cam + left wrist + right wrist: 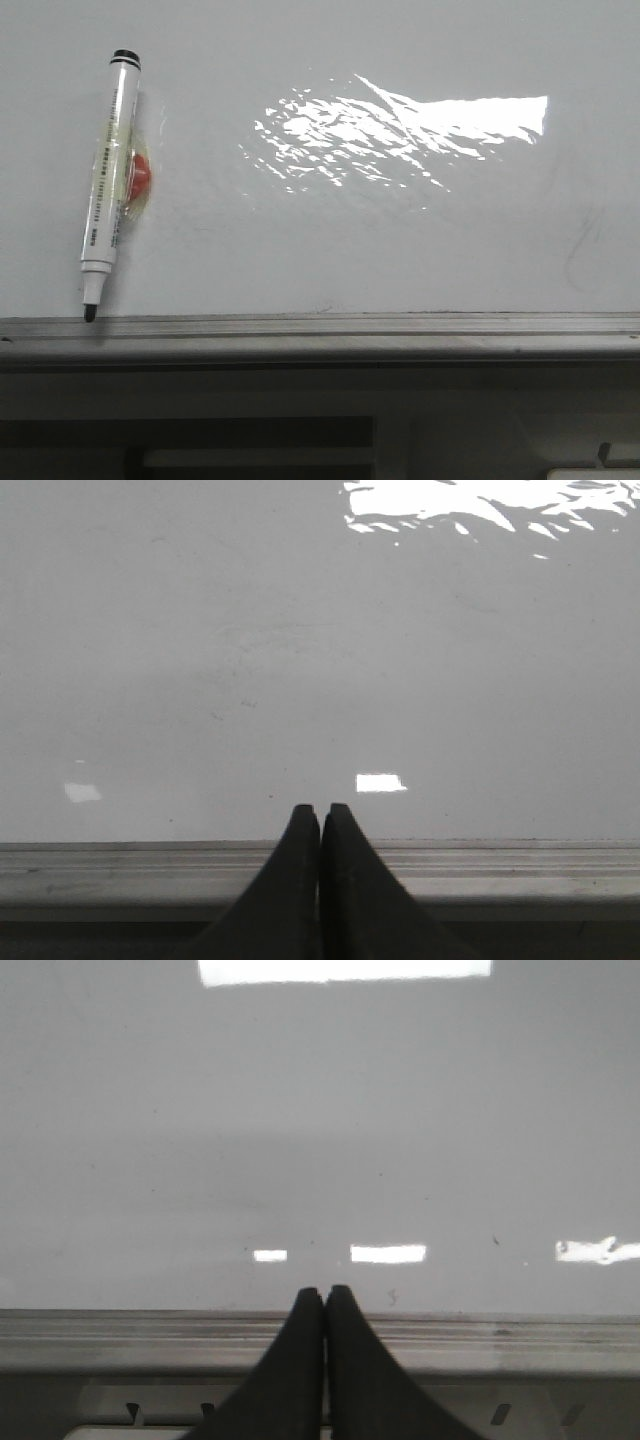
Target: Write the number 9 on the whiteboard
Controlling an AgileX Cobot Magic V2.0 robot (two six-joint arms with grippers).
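Observation:
The whiteboard (330, 230) is glossy white-grey and fills most of the front view, with a grey metal ledge (330, 330) along its lower edge. No number 9 shows on it; only faint grey smudges (585, 245) at the right. A white marker (108, 185) with a black end and dark tip down hangs at the board's left, stuck on a red and yellow holder (138, 178). Neither gripper shows in the front view. My left gripper (320, 810) is shut and empty, pointing at the board (300, 660) above the ledge (500, 865). My right gripper (325, 1292) is shut and empty, likewise before the board (320, 1140).
A bright window glare (400, 125) lies across the board's upper middle. Below the ledge runs a dark frame with a slot (190, 432). The ledge shows in the right wrist view (520, 1340) with slotted metal beneath.

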